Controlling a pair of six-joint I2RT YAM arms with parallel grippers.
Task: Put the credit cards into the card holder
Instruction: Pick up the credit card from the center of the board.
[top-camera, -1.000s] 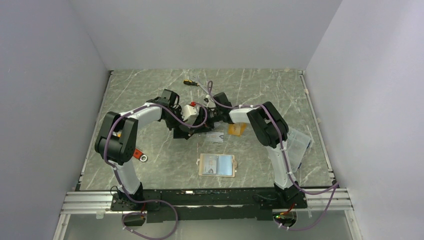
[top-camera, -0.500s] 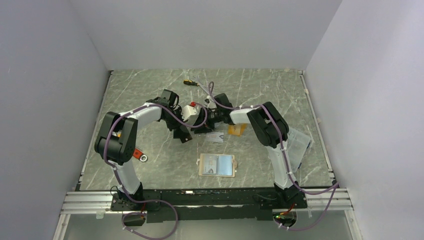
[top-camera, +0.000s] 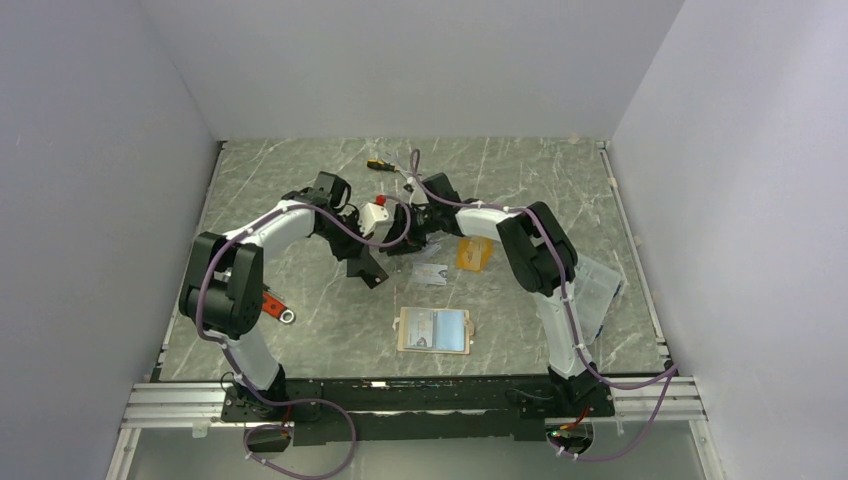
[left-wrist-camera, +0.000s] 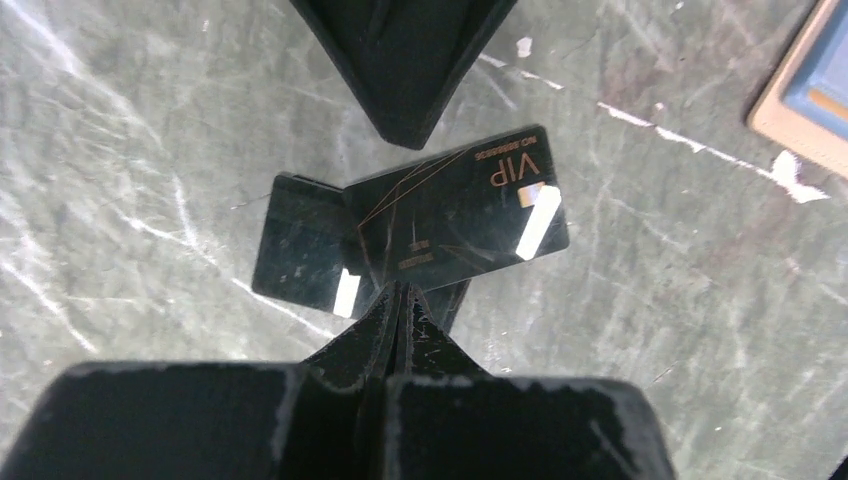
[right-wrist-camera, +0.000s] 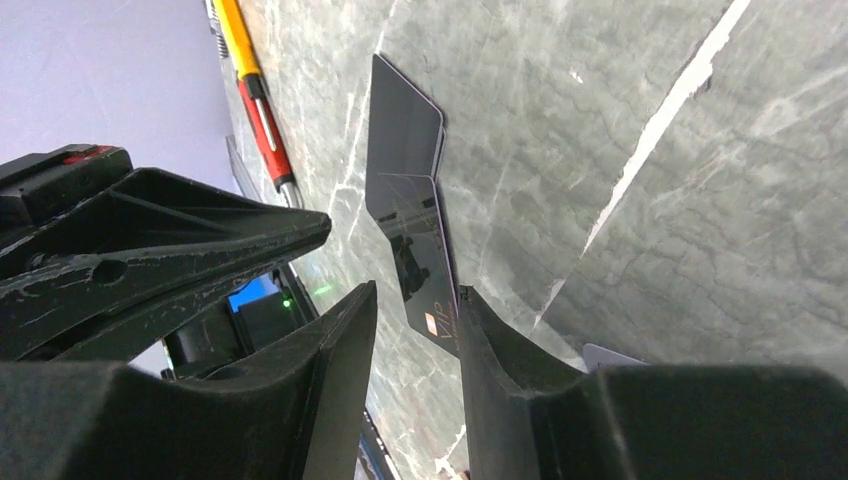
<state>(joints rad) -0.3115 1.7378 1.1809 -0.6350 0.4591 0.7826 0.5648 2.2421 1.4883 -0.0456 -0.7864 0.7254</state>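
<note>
My left gripper (left-wrist-camera: 400, 295) is shut just above a black credit card (left-wrist-camera: 455, 215) marked VIP, lying on the marble table partly over a second black card. In the right wrist view that black card (right-wrist-camera: 415, 235) reaches into the gap of my open right gripper (right-wrist-camera: 415, 315), close to one finger (right-wrist-camera: 500, 350). From above, both grippers meet mid-table, left gripper (top-camera: 370, 262) facing right gripper (top-camera: 399, 242). A silver card (top-camera: 430, 273) and an orange card (top-camera: 473, 257) lie flat nearby. The tan card holder (top-camera: 434, 330) lies open near the front, blue panel up.
A yellow and black screwdriver (right-wrist-camera: 255, 90) lies at the back of the table (top-camera: 300, 330). A clear plastic box (top-camera: 597, 288) sits at the right edge behind the right arm. A red-tagged key ring (top-camera: 277, 310) lies beside the left arm.
Both wrists have shifted a little toward the back of the table, and the left elbow has swung left. The left gripper stays shut above the black card; the right jaws have barely narrowed.
</note>
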